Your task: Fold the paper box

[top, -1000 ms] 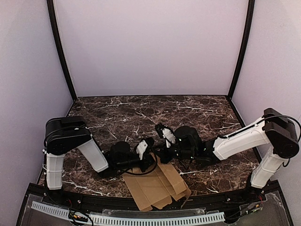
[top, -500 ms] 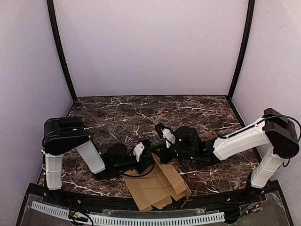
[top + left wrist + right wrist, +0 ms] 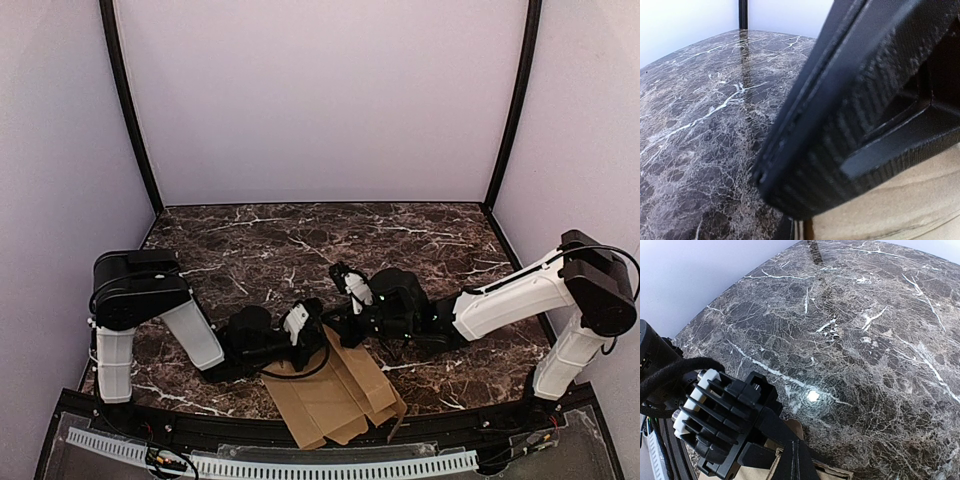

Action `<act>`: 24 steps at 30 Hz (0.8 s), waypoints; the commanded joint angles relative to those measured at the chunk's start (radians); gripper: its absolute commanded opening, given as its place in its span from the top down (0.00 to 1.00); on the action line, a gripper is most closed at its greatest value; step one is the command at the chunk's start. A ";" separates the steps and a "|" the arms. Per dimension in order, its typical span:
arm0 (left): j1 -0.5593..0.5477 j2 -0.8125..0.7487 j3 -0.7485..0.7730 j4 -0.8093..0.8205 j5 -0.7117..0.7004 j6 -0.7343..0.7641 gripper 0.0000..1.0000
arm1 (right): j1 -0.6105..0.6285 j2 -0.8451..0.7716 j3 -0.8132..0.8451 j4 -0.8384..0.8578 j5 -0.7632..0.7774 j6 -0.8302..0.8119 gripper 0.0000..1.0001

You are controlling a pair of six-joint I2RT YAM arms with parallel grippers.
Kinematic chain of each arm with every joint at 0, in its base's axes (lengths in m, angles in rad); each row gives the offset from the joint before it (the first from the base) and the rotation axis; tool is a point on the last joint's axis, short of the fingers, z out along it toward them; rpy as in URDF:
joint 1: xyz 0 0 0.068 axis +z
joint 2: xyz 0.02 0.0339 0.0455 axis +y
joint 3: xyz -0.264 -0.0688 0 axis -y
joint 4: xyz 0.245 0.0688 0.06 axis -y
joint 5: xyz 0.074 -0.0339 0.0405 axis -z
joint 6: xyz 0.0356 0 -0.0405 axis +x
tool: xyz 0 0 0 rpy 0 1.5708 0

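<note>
The paper box (image 3: 335, 392) lies as a flat brown blank at the table's near edge, and its far corner rises between the two grippers. My left gripper (image 3: 312, 328) is low at the corner's left side with its fingers (image 3: 798, 231) closed on the cardboard (image 3: 900, 210). My right gripper (image 3: 338, 322) reaches in from the right. Its fingers (image 3: 795, 460) are shut tip-down on the box's far edge (image 3: 837, 474). The left gripper's black and white body (image 3: 722, 425) sits close against it. The right gripper's black body (image 3: 865, 100) fills most of the left wrist view.
The dark marble table (image 3: 300, 245) spreads behind the grippers to the pale back wall. Black frame posts (image 3: 130, 110) stand at the back corners. A perforated rail (image 3: 270, 462) runs along the near edge, just below the box.
My left gripper has drawn back a little to the left and nearer. The right arm and the box have stayed where they were.
</note>
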 commanded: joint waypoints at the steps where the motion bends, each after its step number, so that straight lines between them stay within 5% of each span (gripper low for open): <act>1: -0.007 -0.047 0.001 0.030 -0.013 -0.003 1.00 | 0.014 0.002 -0.007 -0.096 0.006 0.010 1.00; 7: -0.016 -0.088 -0.021 0.003 -0.087 0.006 1.00 | 0.013 -0.046 -0.009 -0.128 0.029 0.007 1.00; 18: -0.018 -0.189 -0.068 -0.091 -0.323 -0.014 1.00 | 0.012 -0.245 -0.018 -0.290 0.105 -0.060 0.75; 24: -0.019 -0.243 -0.086 -0.181 -0.479 -0.094 1.00 | 0.007 -0.366 -0.001 -0.429 0.101 -0.080 0.73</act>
